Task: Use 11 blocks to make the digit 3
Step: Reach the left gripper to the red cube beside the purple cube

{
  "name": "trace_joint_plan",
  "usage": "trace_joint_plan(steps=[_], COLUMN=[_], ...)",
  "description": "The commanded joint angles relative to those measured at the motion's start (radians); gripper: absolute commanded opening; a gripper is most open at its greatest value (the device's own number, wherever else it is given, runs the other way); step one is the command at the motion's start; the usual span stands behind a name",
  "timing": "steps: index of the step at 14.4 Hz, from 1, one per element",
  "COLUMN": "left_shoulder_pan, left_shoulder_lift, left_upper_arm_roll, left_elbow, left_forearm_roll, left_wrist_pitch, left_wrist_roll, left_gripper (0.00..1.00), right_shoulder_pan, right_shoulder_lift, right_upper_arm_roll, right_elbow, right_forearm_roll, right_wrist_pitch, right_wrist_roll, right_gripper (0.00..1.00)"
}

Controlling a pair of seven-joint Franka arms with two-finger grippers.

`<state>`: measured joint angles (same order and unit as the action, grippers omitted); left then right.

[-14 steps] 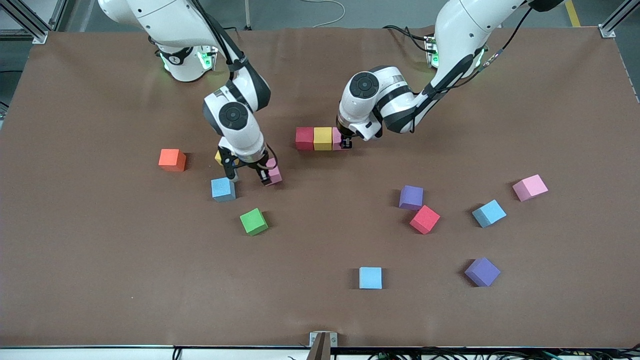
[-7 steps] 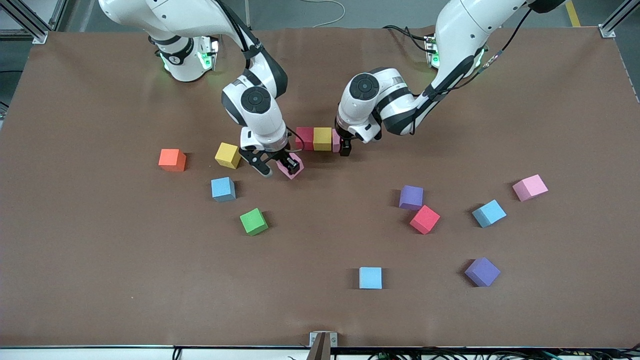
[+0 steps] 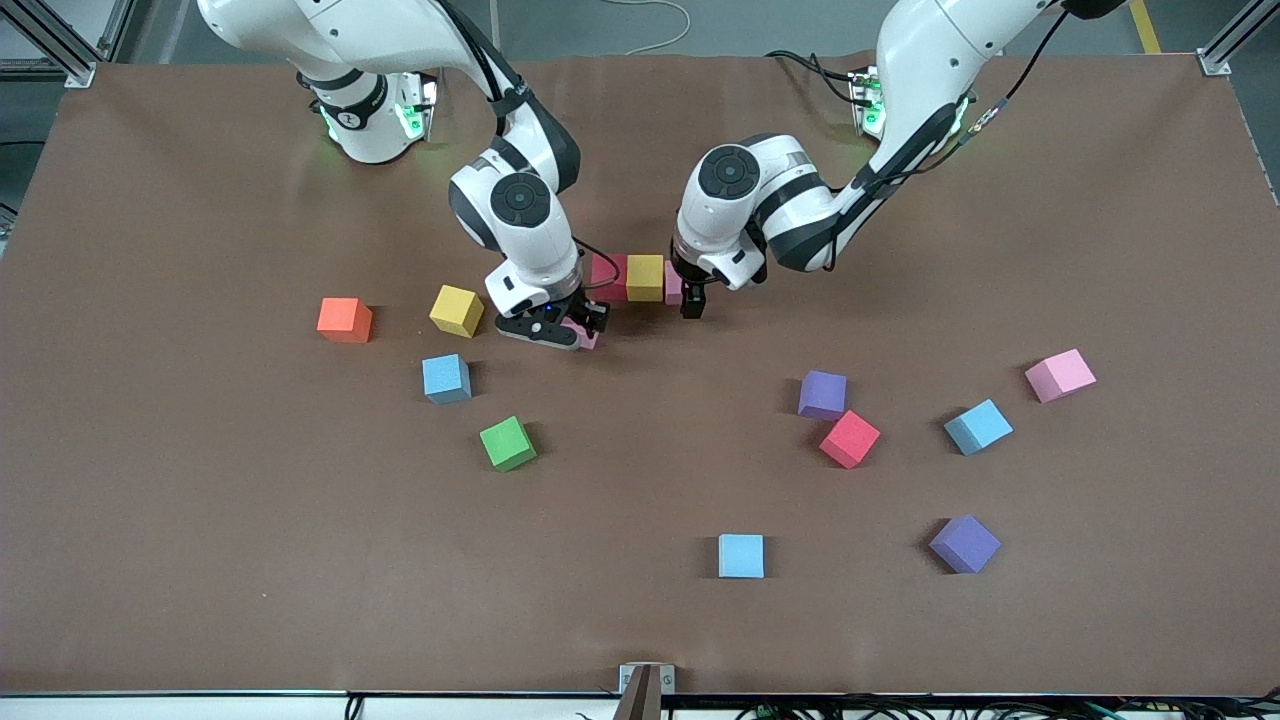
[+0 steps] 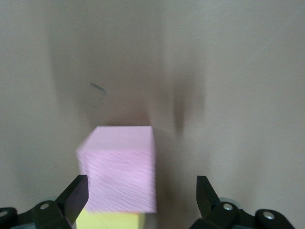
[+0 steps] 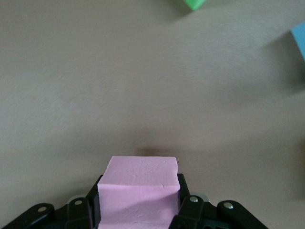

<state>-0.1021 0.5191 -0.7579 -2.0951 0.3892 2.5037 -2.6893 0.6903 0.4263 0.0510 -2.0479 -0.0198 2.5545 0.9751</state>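
Observation:
A row of blocks stands mid-table: red [image 3: 607, 275], yellow [image 3: 645, 277] and pink [image 3: 673, 283]. My left gripper [image 3: 688, 298] is open over the row's pink end. In the left wrist view the pink block [image 4: 119, 174] stands free between the spread fingers [image 4: 76, 195], close to one of them, with the yellow block [image 4: 110, 220] next to it. My right gripper [image 3: 560, 328] is shut on another pink block [image 5: 140, 191], low over the table by the row's red end. Little of that block [image 3: 590, 340] shows in the front view.
Loose blocks toward the right arm's end: orange [image 3: 344, 319], yellow [image 3: 456, 310], blue [image 3: 446, 378], green [image 3: 507, 443]. Toward the left arm's end: purple [image 3: 822, 394], red [image 3: 849, 438], blue [image 3: 978, 426], pink [image 3: 1060, 375], purple [image 3: 964, 543]. Another blue [image 3: 741, 555] lies nearest the front camera.
My left gripper has opened and let go of the pink block at the row's end. My right gripper has carried its pink block from beside the blue block toward the row's red end.

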Motion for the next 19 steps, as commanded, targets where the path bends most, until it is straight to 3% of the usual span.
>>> trace_joint_plan(steps=[1,3,8,14,16,19], left_shoulder_pan=[0.005,0.007,0.056,0.238,0.272,0.269], left_shoulder_lift=[-0.091,-0.119,-0.108,0.004,0.041,0.080], left_upper_arm_roll=[-0.021,-0.027,-0.029,-0.020,-0.015,0.046], left_elbow=[-0.010,0.021,0.200,0.380,0.426,0.484], left_forearm_roll=[0.011,0.008,-0.039,-0.035,-0.027,-0.026], left_wrist_pitch=[-0.049,-0.106,-0.321,-0.356,-0.356,-0.358], left_wrist_roll=[-0.023,-0.020,0.135,0.647,0.793,1.015], left_gripper=[1.00,1.00,1.00,1.00,1.00,1.00], right_shoulder_pan=[0.015,0.017,0.028,0.046,0.051,0.054], right_shoulder_lift=[0.060,0.110,0.143,0.144,0.143,0.134], right_upper_arm_roll=[-0.002,-0.002,0.000,0.000,0.000,0.000], right_elbow=[0.105,0.202,0.226,0.219,0.209,0.190], right_forearm_roll=[-0.020,-0.019,-0.009,-0.008,-0.008,-0.006], right_wrist_pitch=[-0.069,-0.178,-0.186,-0.168,-0.136,-0.119], right_wrist_roll=[-0.062,-0.104,-0.130,-0.130,-0.125,-0.119], right_gripper=[0.00,0.00,0.00,0.01,0.01,0.01])
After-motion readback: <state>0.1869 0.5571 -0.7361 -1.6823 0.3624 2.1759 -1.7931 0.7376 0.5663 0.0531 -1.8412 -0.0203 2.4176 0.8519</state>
